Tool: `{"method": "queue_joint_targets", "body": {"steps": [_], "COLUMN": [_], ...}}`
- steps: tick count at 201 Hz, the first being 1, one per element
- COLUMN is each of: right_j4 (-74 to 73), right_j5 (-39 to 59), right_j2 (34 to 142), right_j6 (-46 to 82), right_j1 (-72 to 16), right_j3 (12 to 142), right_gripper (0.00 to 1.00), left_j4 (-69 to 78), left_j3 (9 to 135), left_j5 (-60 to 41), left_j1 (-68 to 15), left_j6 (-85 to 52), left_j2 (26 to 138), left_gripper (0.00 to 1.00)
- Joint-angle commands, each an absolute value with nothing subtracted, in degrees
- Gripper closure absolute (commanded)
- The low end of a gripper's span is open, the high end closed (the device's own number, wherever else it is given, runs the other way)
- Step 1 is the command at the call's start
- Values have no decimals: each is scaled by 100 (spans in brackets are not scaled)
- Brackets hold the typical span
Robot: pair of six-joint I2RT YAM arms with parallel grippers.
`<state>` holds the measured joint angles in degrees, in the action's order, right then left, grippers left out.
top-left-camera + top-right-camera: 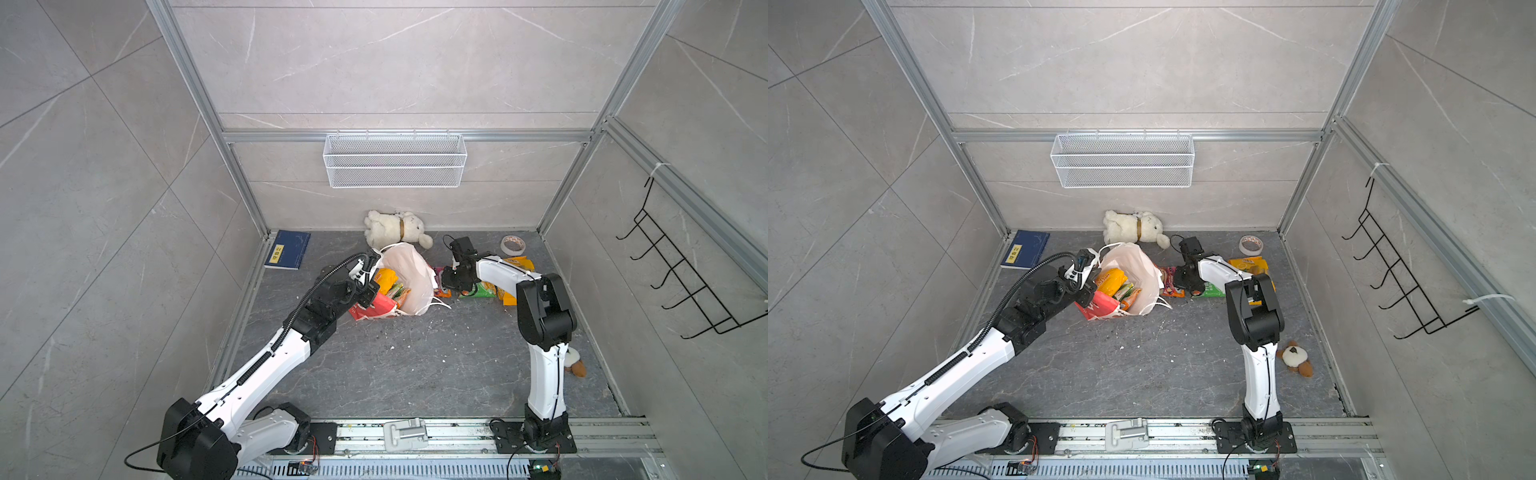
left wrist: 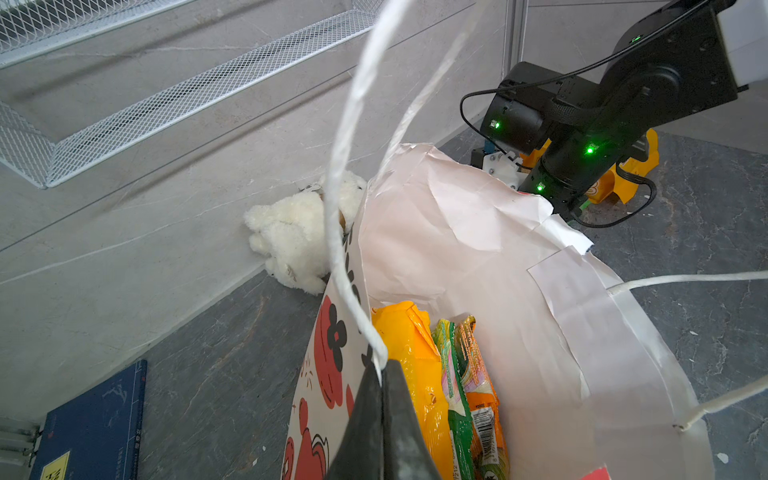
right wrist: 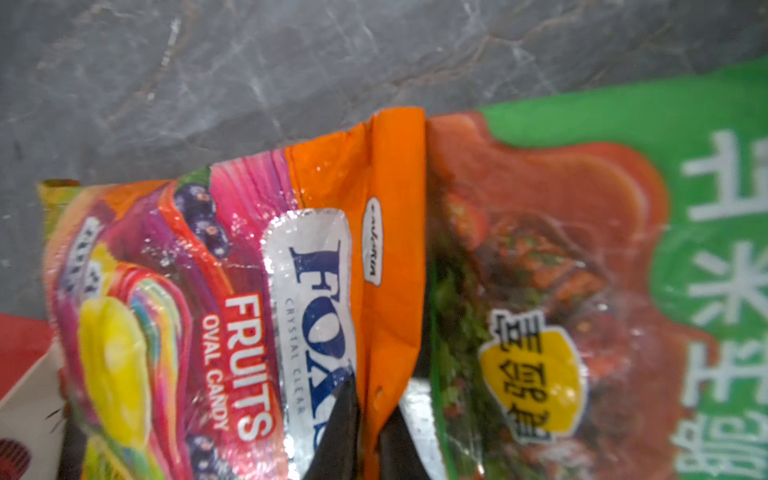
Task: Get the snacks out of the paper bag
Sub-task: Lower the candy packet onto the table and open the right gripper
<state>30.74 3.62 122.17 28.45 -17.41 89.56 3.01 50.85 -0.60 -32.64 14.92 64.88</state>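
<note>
Left gripper (image 2: pixel 381 370) is pinched tight on the rim of the paper bag (image 2: pixel 457 232), right where a twisted white cord handle is anchored. Right gripper (image 3: pixel 372 395) is narrow, with the orange end seam of the FOX packet (image 3: pixel 249 291) between its black fingers; can't tell if it's clamped or just straddled.

Bag is creased white paper with red prints and a red side, mouth gaping. It sits mid-bench (image 1: pixel 415 365), toward the back edge. Crinkly foil snacks (image 1: pixel 390 286) stand on end inside: a yellow-orange packet (image 2: pixel 409 353) touching a green-striped packet (image 2: pixel 453 374).

The FOX packet is glossy pink-orange and lies flat on the dark grey marbled bench just right of the bag, touching a green packet (image 3: pixel 706 145). A yellow packet (image 1: pixel 1246 264) lies further right, partly hidden by the right arm.

- Fluffy white plush toy (image 1: pixel 1136 227): at the back edge.
- Tape roll (image 1: pixel 1251 245): near the back right corner.
- Blue book (image 1: pixel 1025 249): back left corner.
- Small brown-white plush (image 1: pixel 1296 358): by the right edge.
</note>
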Motion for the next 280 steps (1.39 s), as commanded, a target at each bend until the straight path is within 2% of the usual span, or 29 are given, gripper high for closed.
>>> {"method": "queue_joint_targets", "body": {"steps": [1,68,280], "right_j4": [3524,3683,3817], "right_j5": [-59,-339,-337], "right_j2": [12461,12441,12380], "right_j6": [2786,2709,2472], "right_j1": [-1757,-1749,-1334], "right_j3": [9188,9242,9166], "right_gripper": [87,87,88], "left_j4": [725,723,755], "left_j3": [5107,5069,5073], "left_j5": [-245,-246,-283], "left_j1": [-3279,-3286,-3279], "left_j6": [1488,1499,1518], "left_j2": [6438,6384,6354], "left_gripper": [100,100,100]}}
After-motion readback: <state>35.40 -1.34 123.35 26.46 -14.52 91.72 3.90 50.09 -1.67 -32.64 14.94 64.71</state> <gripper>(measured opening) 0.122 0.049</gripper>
